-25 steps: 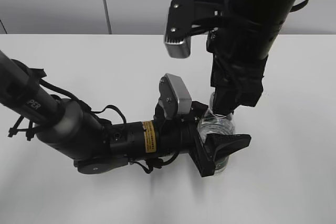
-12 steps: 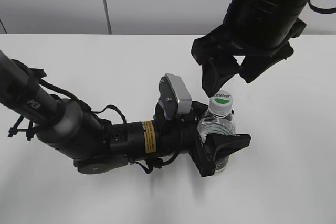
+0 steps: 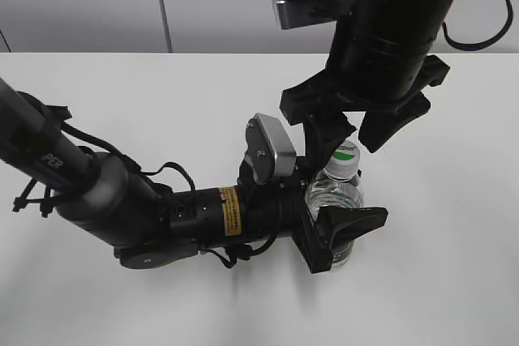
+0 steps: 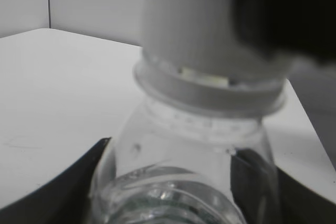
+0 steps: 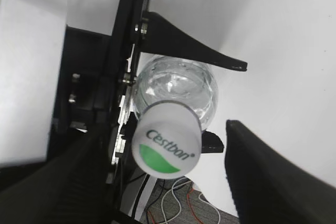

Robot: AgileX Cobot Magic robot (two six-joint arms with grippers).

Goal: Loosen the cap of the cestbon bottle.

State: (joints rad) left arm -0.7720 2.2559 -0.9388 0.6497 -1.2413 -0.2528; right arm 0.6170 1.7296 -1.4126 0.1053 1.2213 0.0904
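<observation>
The cestbon bottle (image 3: pixel 336 196) stands upright on the white table, with my left gripper (image 3: pixel 340 228) shut on its clear body. Its green label is hidden. The white cap (image 3: pixel 347 152) with the green mark sits on the neck. My right gripper (image 3: pixel 357 134) hangs open just above the cap, one finger on each side, not touching it. In the right wrist view the cap (image 5: pixel 167 147) lies between my open fingers (image 5: pixel 168 182), above the bottle (image 5: pixel 176 87). The left wrist view shows the cap (image 4: pixel 194 24), the bottle's shoulder (image 4: pixel 184 145) and my left jaws (image 4: pixel 178 192) clamping it.
The white table (image 3: pixel 454 265) runs to a grey wall at the back. The left arm (image 3: pixel 122 200) lies low across the table from the left. Past the table edge, cables lie on a grey floor (image 5: pixel 199 208).
One second ago my right gripper was shut on the cap. It let go, lifted, turned about its axis and now sits open just above the cap. The left gripper and bottle have not moved.
</observation>
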